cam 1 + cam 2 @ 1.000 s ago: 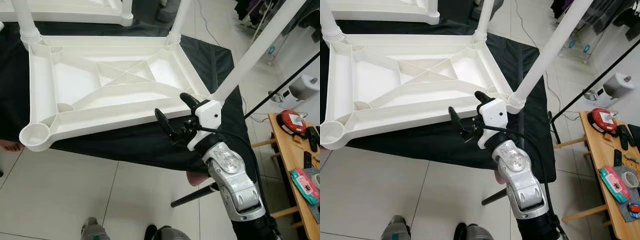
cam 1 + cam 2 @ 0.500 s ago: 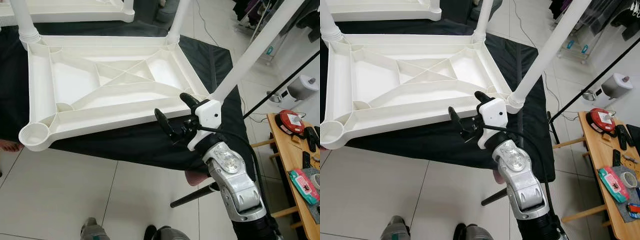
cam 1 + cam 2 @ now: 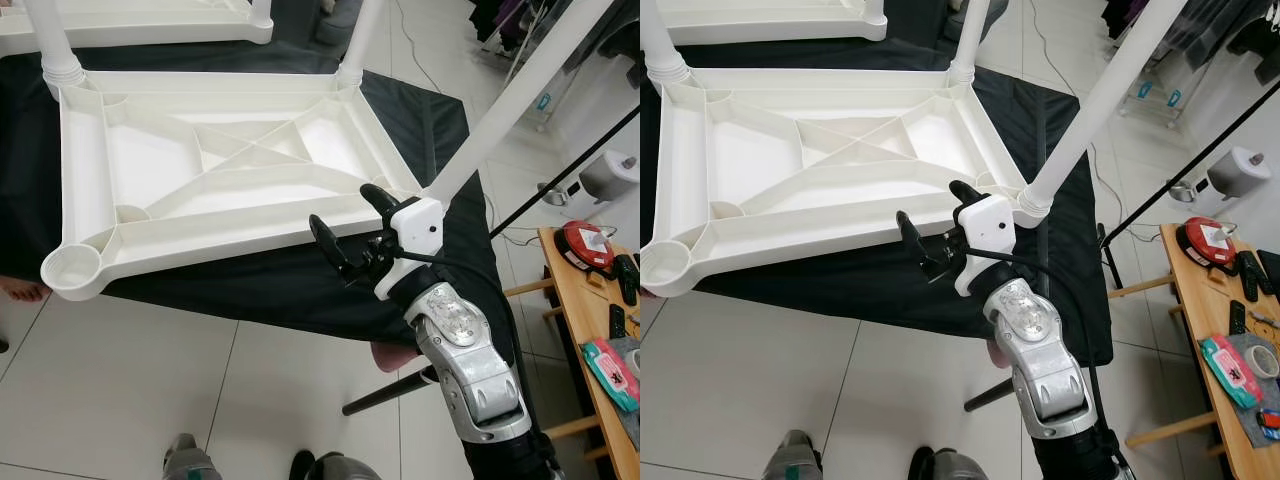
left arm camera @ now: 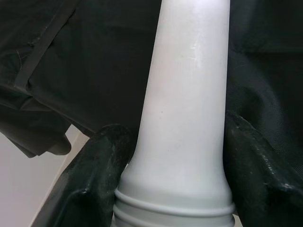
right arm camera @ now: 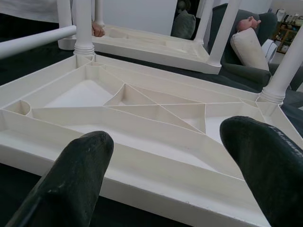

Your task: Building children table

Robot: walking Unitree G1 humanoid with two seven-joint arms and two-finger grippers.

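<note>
Table top (image 3: 220,170), white plastic and turned underside up, lies on a black cloth (image 3: 250,285) spread over a raised table. The right claw (image 3: 350,232) hangs just off the top's near edge with its two black fingers (image 5: 71,182) spread wide and nothing between them; that edge runs straight across its front. The left claw (image 4: 175,156) is closed around a white leg (image 4: 182,109), one finger pressed to each side just above the leg's ribbed collar. Three legs are seated in corner sockets: near right (image 3: 520,90), far right (image 3: 360,40) and far left (image 3: 48,40). The near left socket (image 3: 70,268) is open. A second white table part (image 3: 150,25) lies beyond the far edge. A black stand pole (image 3: 570,175) crosses at the right. A wooden bench (image 3: 590,330) at the far right carries small items. Feet (image 3: 185,462) show on the tiled floor (image 3: 120,390).
</note>
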